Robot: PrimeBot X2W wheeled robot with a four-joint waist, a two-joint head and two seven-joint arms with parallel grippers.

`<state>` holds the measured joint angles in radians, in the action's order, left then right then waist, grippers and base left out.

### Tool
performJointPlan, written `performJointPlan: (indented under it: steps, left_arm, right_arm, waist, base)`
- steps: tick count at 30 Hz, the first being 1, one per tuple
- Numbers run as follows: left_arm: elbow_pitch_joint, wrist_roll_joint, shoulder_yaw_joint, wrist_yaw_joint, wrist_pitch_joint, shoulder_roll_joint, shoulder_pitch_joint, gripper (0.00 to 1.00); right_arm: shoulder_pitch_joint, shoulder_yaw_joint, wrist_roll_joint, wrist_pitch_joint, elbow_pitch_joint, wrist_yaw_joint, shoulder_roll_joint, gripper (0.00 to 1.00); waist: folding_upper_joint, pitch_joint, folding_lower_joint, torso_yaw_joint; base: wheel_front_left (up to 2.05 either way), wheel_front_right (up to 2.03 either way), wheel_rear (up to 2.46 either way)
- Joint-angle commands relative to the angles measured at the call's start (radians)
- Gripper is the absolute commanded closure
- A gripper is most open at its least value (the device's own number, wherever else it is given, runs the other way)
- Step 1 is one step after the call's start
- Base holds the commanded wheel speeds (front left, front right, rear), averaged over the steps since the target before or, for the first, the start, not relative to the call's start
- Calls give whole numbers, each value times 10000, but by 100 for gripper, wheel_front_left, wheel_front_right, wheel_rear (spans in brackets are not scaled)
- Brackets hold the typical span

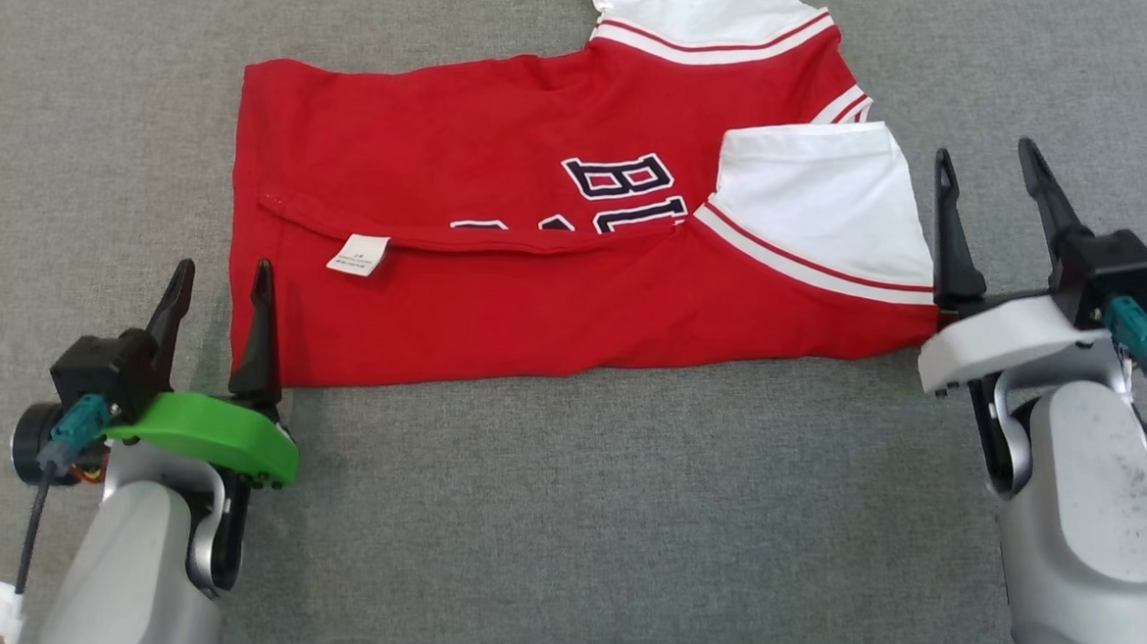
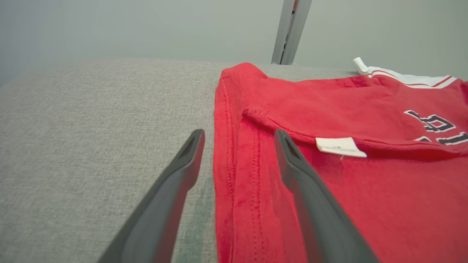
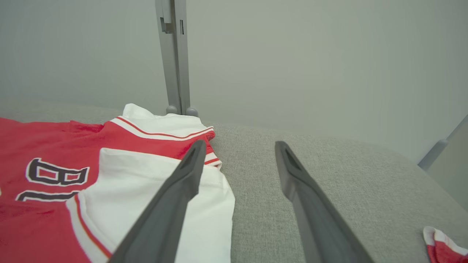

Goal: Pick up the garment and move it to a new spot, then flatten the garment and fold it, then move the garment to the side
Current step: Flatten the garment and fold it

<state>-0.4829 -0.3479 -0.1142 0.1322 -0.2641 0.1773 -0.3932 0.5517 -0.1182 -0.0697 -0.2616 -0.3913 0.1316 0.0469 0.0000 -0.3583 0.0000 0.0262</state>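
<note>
**Item: garment**. A red jersey with white sleeves and red-striped cuffs, and dark lettering partly covered by a fold.
- Position: lies flat across the middle of the grey cloth-covered desk, hem end toward the robot's left and shoulder end toward its right.
- Condition: the near long edge is turned over onto the body, so a white label shows at the flap's edge. The near sleeve is laid inward over the chest. The far sleeve juts out past the top of the head view.

**Item: left tool**.
- State: jaws spread wide, gripping nothing.
- Position: at the garment's near left corner. One finger stands over the red cloth and the other over bare desk, so the side edge runs between them.

**Item: right tool**.
- State: jaws apart and empty.
- Position: just beside the garment's right end. Its inner finger is by the near sleeve's cuff and its outer finger is over bare desk.

**Surroundings:** a grey post stands behind the desk against a pale wall. A small red-and-white piece of cloth lies near the desk's right edge, well apart from the garment.

**Step in hand (judged):** folding. One lengthwise fold looks laid down, and both tools stand free at its two ends.

**Next move (judged):**
- The far half and its loose sleeve remain to be brought in.
- Each tool needs a fresh hold on an end of the near edge.
- Both must lift and carry evenly so the laid flap does not drag open.
- The move to the side comes after that.
</note>
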Motion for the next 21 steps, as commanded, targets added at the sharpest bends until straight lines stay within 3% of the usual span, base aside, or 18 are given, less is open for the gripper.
performJointPlan:
  steps: [1,11,18,19,20,21]
  left_arm:
    - [73,137,51,-26,5,-116,296,0]
    - [-490,257,151,-26,4,-311,819,0]
    - [-2049,143,-416,-26,91,-206,527,0]
    - [-2239,131,-544,-26,99,-210,520,0]
    - [-2467,26,-711,-26,124,-253,512,27]
    - [-2607,-4,-866,-26,127,-259,496,60]
  right_arm:
    - [-417,-4,-39,-45,31,-19,56,0]
    - [-1540,22,-2,-45,-872,-19,56,0]
    - [-1342,631,21,33,-2380,-9,35,0]
    - [-1341,745,-11,43,-2591,-7,16,25]
    - [-1321,865,70,49,-2790,-7,-2,75]
    - [-1306,972,107,50,-2905,0,-14,100]
  waist:
    - [0,77,0,17]
    - [0,3,0,-102]
    - [0,-102,0,-148]
    - [0,-87,0,-146]
    - [0,-58,0,-139]
    - [0,-21,0,-130]
  base:
    - [0,0,0]
    - [0,0,0]
    - [0,0,0]
    - [0,0,0]
    - [0,0,0]
    - [0,0,0]
